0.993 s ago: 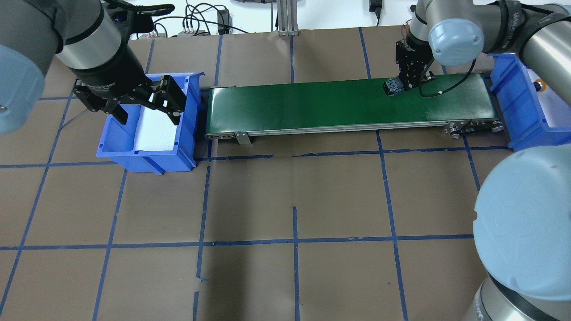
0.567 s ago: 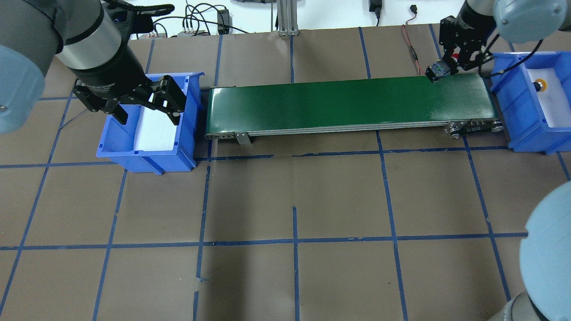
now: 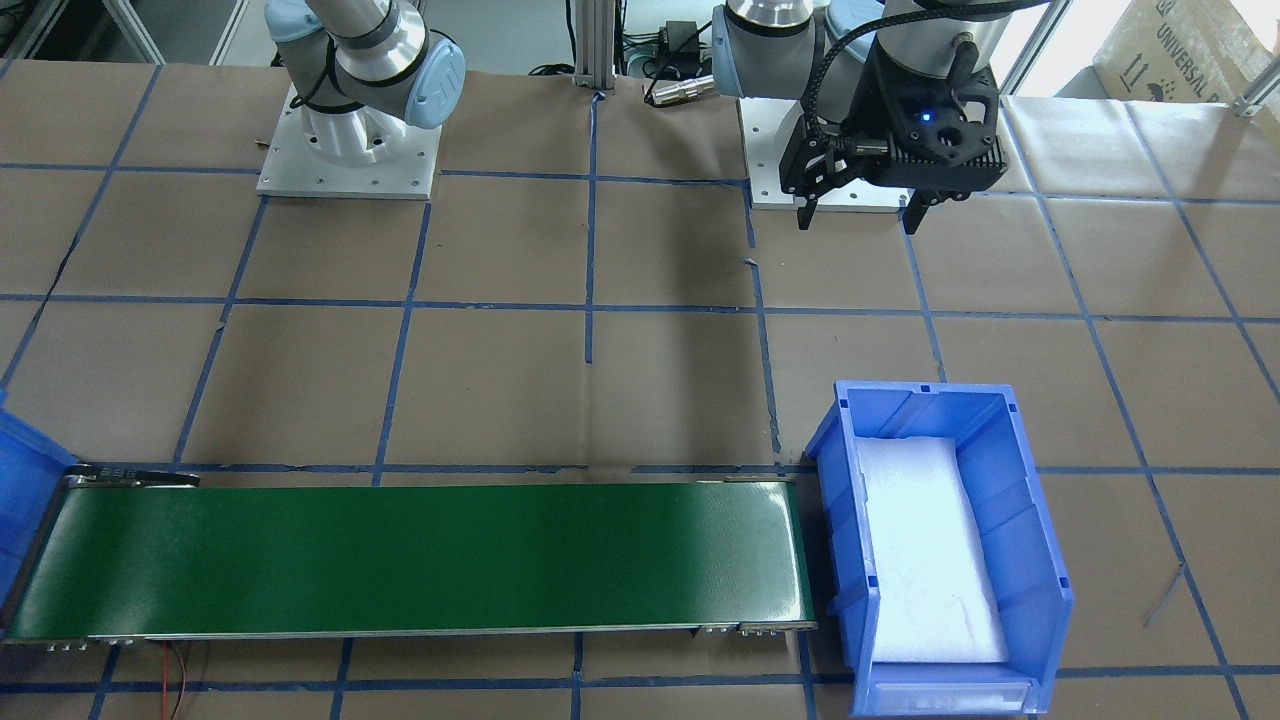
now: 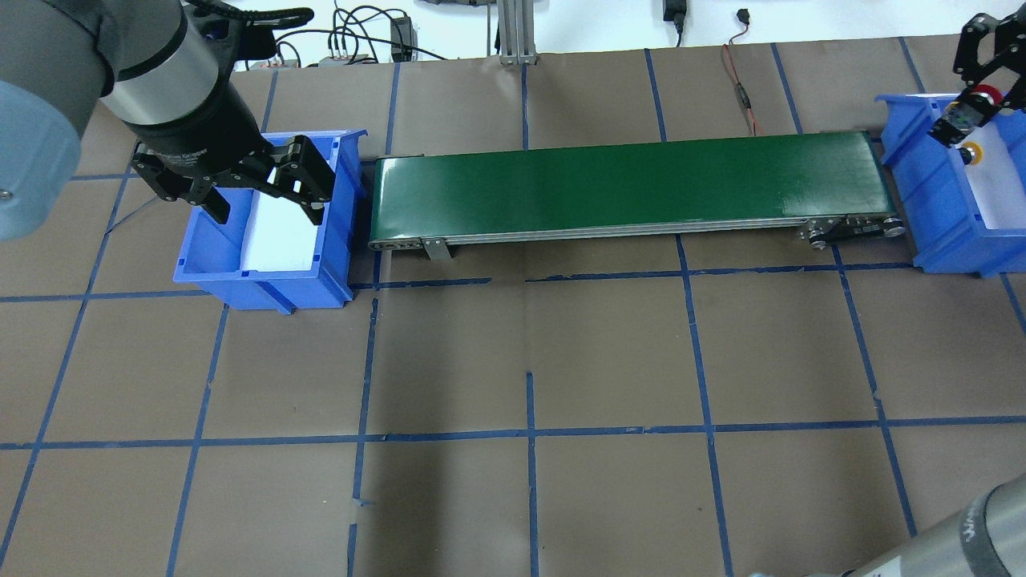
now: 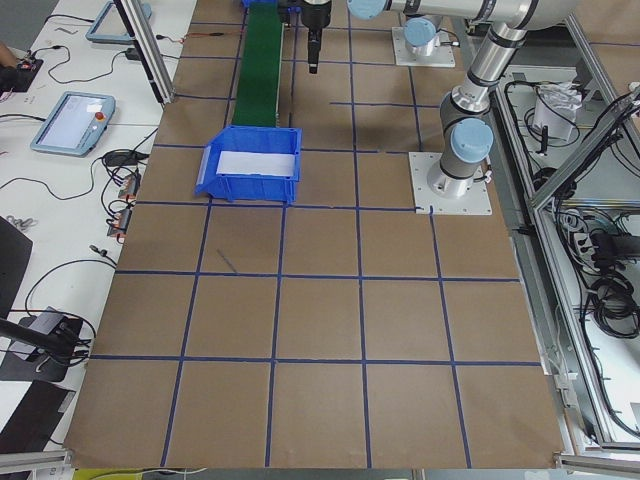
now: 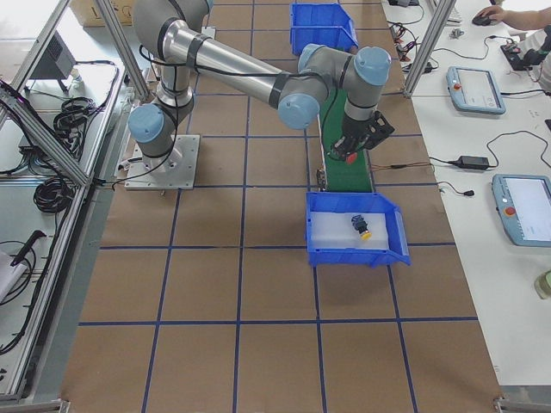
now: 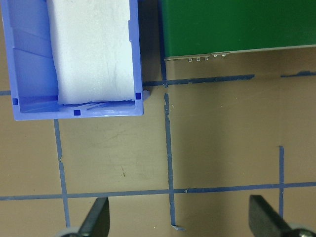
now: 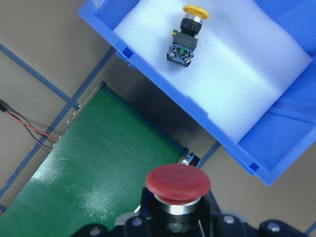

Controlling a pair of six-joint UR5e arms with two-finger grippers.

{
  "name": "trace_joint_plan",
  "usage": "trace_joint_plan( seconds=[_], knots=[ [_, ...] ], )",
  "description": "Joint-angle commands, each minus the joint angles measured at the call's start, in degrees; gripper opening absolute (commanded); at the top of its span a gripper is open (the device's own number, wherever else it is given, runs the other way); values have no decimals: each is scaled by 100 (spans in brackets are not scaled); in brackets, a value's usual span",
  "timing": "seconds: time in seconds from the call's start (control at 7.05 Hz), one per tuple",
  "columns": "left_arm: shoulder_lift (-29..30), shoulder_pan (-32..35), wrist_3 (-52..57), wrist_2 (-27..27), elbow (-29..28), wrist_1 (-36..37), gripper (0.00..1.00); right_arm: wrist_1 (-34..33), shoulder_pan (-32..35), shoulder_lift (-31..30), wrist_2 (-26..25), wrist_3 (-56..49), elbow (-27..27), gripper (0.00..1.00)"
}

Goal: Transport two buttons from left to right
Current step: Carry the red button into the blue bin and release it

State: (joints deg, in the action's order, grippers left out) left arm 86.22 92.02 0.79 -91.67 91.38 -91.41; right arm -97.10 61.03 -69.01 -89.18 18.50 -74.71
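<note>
Right jaws clamp the domed red button point(image 8: 177, 183) near a foam-lined blue bin point(image 8: 148, 69); left jaws gape apart.

It is a robotics lab: two arms point(image 6: 241, 77) stand bolted on metal plates point(image 3: 285, 165) to a table papered brown and gridded with blue tape point(image 4: 529, 433), framed by aluminium posts point(image 4: 513, 32), with teach pendants point(image 6: 478, 89) and loose cables point(image 5: 605, 245) on side benches point(image 6: 456, 206).

The right wrist view hides the body of the red button point(image 8: 177, 183) under its cap.
</note>
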Motion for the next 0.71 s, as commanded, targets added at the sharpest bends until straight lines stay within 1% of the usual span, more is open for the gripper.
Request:
trace_joint_plan(
  seconds=[0.0, 0.14, 0.28, 0.57],
  knots=[
    [0, 0, 0, 0, 3, 0, 100, -10, -572, 430, 75, -926, 211, 26],
    [0, 0, 0, 0, -6, 0, 100, -158, -775, 694, 93, -927, 238, 26],
    [0, 0, 0, 0, 3, 0, 100, -447, -882, 888, 102, -936, 255, 28],
    [0, 0, 0, 0, 3, 0, 100, -625, -900, 1099, 102, -945, 282, 28]
  ],
)
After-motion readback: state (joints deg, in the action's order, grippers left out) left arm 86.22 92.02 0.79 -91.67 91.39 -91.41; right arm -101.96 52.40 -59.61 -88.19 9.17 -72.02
